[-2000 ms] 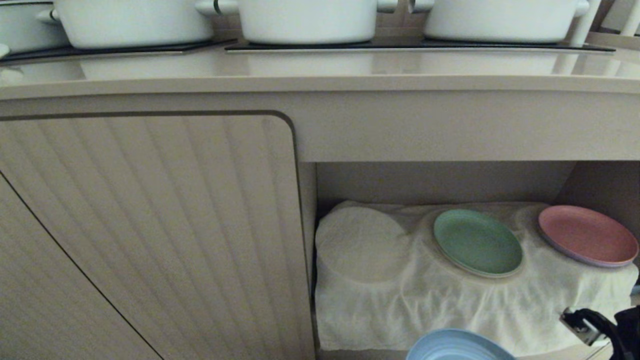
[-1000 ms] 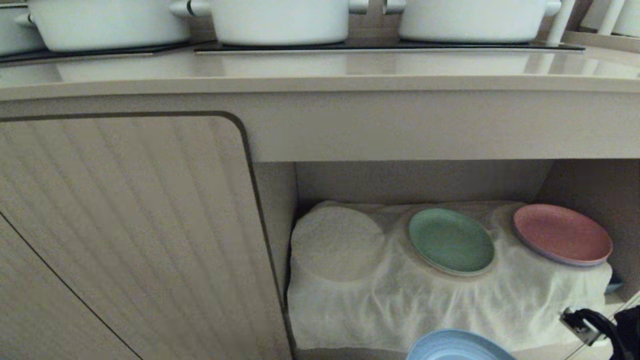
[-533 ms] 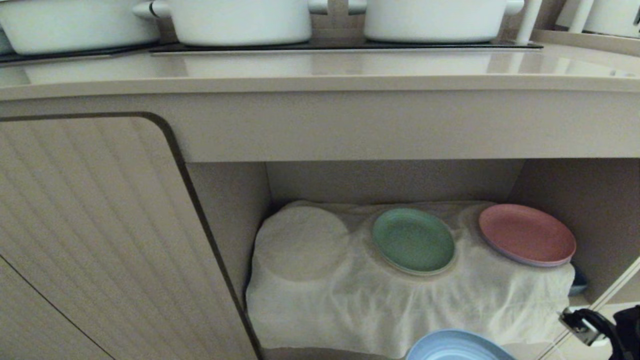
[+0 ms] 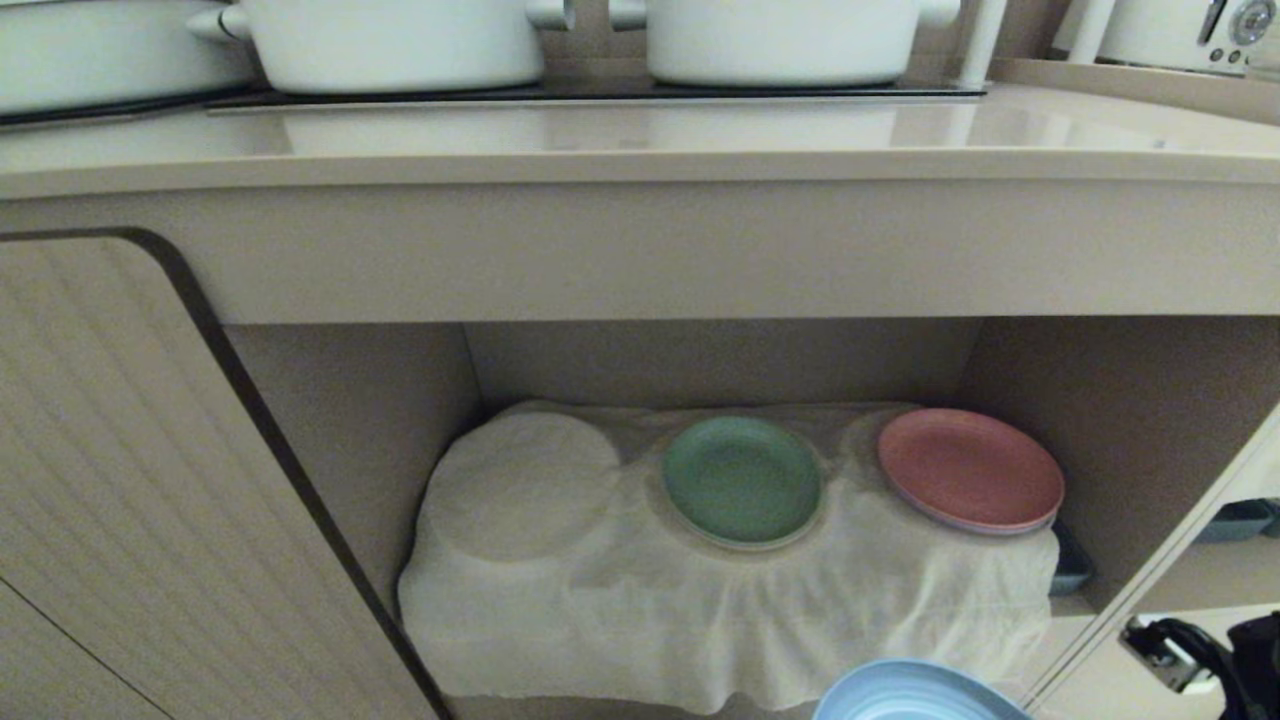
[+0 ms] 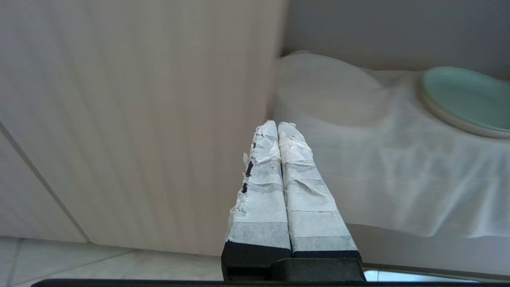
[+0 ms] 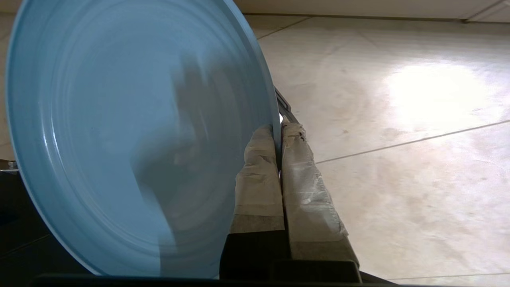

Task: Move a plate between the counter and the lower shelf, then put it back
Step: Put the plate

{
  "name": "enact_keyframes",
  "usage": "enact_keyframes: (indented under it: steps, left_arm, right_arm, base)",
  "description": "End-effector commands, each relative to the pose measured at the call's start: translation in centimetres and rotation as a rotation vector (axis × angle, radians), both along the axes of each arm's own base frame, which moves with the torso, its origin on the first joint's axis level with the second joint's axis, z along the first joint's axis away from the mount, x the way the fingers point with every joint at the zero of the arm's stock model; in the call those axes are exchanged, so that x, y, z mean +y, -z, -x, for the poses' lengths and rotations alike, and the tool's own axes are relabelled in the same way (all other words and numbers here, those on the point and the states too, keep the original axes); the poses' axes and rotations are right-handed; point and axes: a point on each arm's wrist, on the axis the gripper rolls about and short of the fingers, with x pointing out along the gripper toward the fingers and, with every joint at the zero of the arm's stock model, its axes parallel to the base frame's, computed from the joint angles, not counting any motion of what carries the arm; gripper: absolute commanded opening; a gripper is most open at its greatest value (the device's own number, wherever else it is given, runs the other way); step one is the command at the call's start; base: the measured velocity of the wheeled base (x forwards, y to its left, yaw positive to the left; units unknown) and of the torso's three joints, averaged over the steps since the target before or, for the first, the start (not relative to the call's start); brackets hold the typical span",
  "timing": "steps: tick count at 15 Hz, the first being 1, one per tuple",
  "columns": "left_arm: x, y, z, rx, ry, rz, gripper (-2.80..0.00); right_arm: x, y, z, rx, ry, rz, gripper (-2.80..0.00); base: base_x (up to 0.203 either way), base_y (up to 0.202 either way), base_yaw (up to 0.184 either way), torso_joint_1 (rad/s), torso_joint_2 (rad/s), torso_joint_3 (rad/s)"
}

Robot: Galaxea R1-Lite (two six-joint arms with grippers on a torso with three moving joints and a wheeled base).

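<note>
The light-blue plate shows at the bottom of the head view, below the front of the lower shelf, a beige recess draped with a white cloth. In the right wrist view the plate stands on edge above the floor, and my right gripper is shut on its rim. A black part of the right arm sits at the lower right. My left gripper is shut with nothing in it and points at the door's edge beside the cloth. The beige counter runs across the top.
A green plate and a pink plate lie on the cloth, next to a round covered bump. White pots stand on the black cooktop. The ribbed cabinet door fills the left. Tiled floor lies below.
The whole head view has slid left, so the camera has moved right and the recess now sits near the middle. The plate and right arm keep their place in the picture.
</note>
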Motion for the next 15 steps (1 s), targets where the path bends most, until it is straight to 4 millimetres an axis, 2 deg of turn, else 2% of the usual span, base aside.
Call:
enact_keyframes:
  steps: [1,7,15]
  left_arm:
    - [0.0,-0.01,0.01,-0.001,-0.001,0.001,-2.8]
    - [0.0,0.02,0.0,0.001,-0.001,0.003,-2.8]
    - [0.0,-0.02,0.01,-0.001,-0.001,0.006,-2.8]
  right_arm:
    - [0.0,0.03,0.03,0.003,0.0,-0.001,-2.8]
    - [-0.04,0.11,0.19,0.005,0.0,-0.001,-2.8]
    - [-0.16,0.37,0.75,0.014,0.001,-0.001,-2.8]
  base:
    - [0.0,-0.192,0.003,0.002,0.0,0.007]
    - [0.0,-0.172,0.0,0.004,0.0,0.003]
    - [0.0,0.0,0.0,0.0,0.0,0.0]
